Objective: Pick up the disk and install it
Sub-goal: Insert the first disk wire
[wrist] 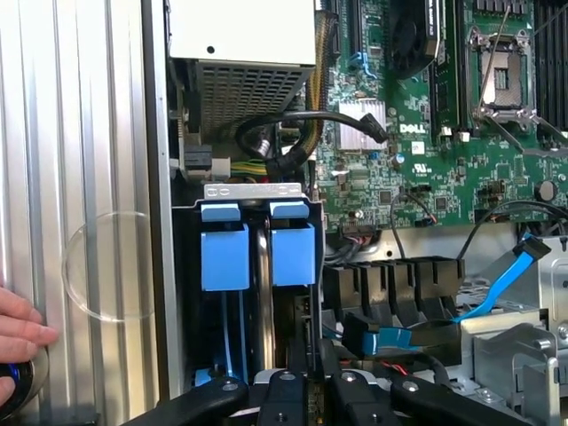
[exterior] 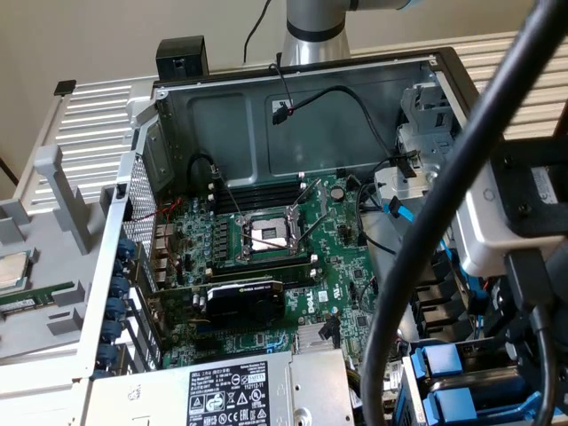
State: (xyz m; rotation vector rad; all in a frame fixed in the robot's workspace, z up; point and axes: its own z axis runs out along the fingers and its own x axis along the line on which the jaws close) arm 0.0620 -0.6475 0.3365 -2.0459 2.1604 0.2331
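Wrist view, disk (wrist: pixel 293 255) on edge in bay (wrist: pixel 253 190), bright blue carrier

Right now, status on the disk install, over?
Gripper over drive bay. Two blue disk carriers upright in bay; target unclear. Person's hand on ribbed table, clear of bay.

Had a silver-grey round arm tube (exterior: pixel 312 27) with a dark ring band and a small blue cap (exterior: pixel 413 3) beside it. Carried a thick black cable (exterior: pixel 453 195) in one long curve, past a white block (exterior: pixel 493 226) with a rounded corner and a black wrist housing (exterior: pixel 537 182). Ended in a black gripper (wrist: pixel 311 386), built of flat glossy links with round pivot bolts.
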